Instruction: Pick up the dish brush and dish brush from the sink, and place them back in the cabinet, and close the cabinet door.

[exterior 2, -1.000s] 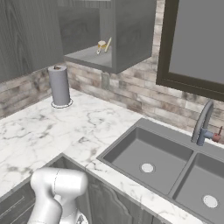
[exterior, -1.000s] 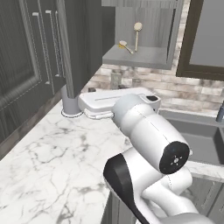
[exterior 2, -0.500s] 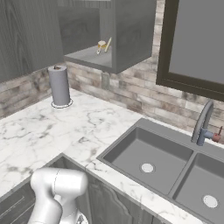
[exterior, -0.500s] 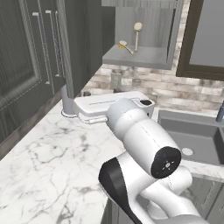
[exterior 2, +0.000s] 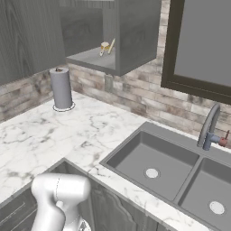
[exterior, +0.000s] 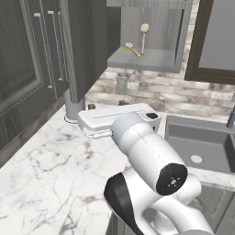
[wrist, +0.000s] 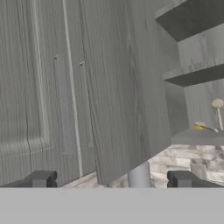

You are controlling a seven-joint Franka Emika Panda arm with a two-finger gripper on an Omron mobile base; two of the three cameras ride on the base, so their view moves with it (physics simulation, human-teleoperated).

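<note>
The fingers (wrist: 112,180) stand wide apart, holding nothing, aimed at the open cabinet door (wrist: 127,96). At about three o'clock in the hand view, both dish brushes are on the cabinet (exterior: 181,32) shelf: one dish brush (exterior: 144,34) stands upright, the other dish brush (exterior: 131,48) lies beside it. Below, a paper towel roll (exterior 2: 61,88) stands on the marble table (exterior 2: 27,135); the sink (exterior 2: 176,149) lies off to the right.

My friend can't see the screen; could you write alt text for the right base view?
Two dish brushes sit on the shelf of an open grey wall cabinet. Below, a marble counter holds a paper towel roll and a dark double sink with a curved tap.
</note>
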